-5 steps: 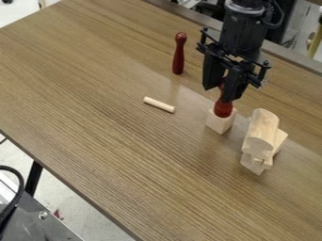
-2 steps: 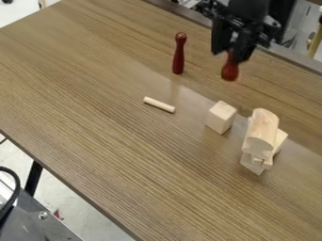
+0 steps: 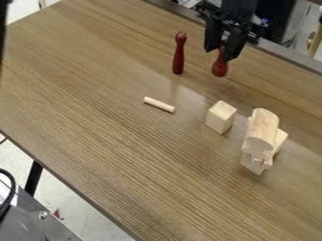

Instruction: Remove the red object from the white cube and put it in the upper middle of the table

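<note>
The black gripper (image 3: 222, 52) hangs near the top edge, right of centre, shut on the upper part of a red pin-shaped object (image 3: 219, 67). That object hangs upright, its wide end down; whether it touches the table (image 3: 94, 94) cannot be told. Below and in front of it, the pale wooden cube (image 3: 221, 116) stands with a bare top.
A second dark red pin (image 3: 179, 54) stands upright left of the gripper. A short pale rod (image 3: 159, 104) lies near the middle. Stacked wooden blocks (image 3: 261, 134) stand right of the cube. A dark object (image 3: 3, 28) shows at the upper left edge.
The gripper lifted the red object off the cube and carried it up the view, then slightly left. The cube stayed put. A dark object has appeared at the left edge.
</note>
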### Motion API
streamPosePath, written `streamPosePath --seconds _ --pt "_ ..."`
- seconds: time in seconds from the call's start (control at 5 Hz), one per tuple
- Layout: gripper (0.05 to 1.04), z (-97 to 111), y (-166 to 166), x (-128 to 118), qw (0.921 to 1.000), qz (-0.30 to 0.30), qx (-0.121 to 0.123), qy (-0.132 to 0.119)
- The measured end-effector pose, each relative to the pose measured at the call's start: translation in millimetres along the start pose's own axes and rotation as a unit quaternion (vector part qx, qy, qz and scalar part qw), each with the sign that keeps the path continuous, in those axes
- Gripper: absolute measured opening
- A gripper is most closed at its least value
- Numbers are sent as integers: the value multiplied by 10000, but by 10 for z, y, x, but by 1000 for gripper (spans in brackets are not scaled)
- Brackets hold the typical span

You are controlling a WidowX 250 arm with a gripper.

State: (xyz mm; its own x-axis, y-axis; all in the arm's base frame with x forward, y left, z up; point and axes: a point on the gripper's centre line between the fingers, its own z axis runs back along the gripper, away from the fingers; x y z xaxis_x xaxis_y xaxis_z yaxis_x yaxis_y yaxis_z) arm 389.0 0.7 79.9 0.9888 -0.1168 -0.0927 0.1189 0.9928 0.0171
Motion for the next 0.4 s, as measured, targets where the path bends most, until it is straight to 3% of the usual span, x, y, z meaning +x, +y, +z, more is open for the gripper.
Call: streamPosePath --seconds 0.2,0.4 --pt "460 -131 70 6 9999 29 -40 122" --pt "499 -145 80 37 9999 45 -106 14"
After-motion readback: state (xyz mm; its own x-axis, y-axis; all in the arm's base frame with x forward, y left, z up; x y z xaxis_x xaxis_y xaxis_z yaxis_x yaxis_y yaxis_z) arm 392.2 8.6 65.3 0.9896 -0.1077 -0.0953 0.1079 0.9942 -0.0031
